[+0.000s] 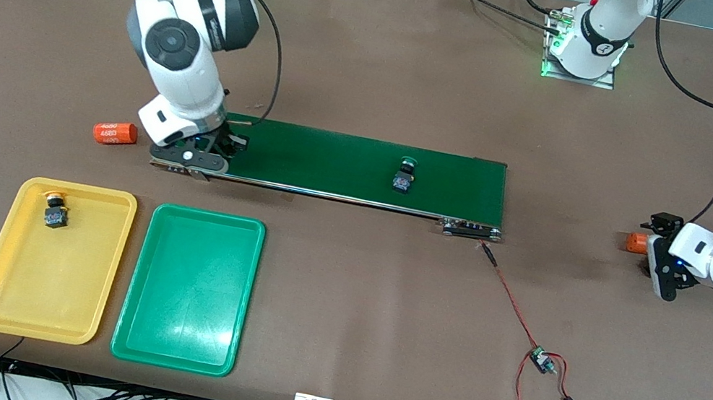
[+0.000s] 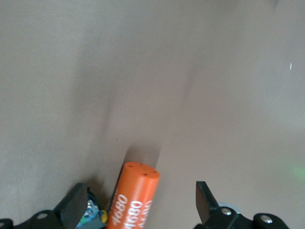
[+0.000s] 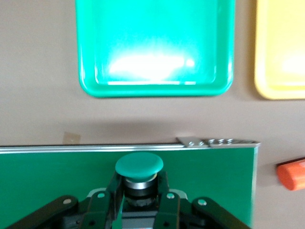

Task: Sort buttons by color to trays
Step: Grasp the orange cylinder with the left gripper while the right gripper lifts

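Buttons: from the front, a yellow-capped button (image 1: 56, 211) is lying in the yellow tray (image 1: 11, 286), the green tray (image 1: 178, 337) is sitting beside it, and a green-capped button (image 1: 404, 176) is riding mid-way along the conveyor belt (image 1: 333, 163). Right gripper (image 1: 205, 162) is working at the belt's end toward the right arm, an orange cylinder (image 1: 115, 133) lying just beside that end. Left wrist view: left gripper (image 2: 138, 202) is sitting with fingers spread wide around another orange cylinder (image 2: 133, 200), not clamping it. Right wrist view: right gripper (image 3: 140, 200) is clamping a second green-capped button (image 3: 139, 167) over the belt.
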Controlling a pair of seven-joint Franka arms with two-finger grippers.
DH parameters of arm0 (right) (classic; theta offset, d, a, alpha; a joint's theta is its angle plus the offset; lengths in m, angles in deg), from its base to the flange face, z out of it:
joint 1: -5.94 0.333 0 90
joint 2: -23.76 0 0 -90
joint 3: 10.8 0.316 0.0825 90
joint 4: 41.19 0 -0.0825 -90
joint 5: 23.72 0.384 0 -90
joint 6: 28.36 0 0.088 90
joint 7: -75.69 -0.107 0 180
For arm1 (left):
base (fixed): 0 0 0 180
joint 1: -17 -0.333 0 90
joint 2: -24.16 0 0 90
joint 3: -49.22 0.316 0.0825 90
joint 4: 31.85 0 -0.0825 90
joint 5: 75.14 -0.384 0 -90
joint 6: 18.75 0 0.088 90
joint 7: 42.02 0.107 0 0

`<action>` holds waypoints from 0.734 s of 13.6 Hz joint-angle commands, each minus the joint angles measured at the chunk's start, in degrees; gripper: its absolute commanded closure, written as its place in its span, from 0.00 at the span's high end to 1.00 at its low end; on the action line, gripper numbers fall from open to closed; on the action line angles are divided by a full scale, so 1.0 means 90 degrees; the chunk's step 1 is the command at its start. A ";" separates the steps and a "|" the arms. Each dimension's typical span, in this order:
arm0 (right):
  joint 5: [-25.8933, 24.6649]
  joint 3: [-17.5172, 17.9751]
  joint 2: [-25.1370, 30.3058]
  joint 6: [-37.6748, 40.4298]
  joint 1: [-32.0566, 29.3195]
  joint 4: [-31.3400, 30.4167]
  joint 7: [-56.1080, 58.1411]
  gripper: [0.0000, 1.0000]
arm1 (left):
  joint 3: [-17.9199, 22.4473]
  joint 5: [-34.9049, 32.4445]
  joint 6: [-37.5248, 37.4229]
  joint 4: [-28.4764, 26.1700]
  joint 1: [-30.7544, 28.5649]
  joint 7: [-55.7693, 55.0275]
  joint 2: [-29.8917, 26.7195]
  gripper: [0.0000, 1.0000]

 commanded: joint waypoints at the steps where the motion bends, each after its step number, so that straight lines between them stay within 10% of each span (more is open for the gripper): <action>1: 0.0041 0.0062 -0.0110 -0.0008 -0.0557 0.0400 0.0734 0.12 | -0.0135 0.0098 0.0176 -0.0035 -0.0255 0.1029 0.0061 1.00; 10: 0.0500 0.0043 -0.1739 -0.0291 -0.1506 0.1719 0.3345 0.09 | -0.0144 0.0079 0.0538 -0.0679 -0.0568 0.1979 0.0091 1.00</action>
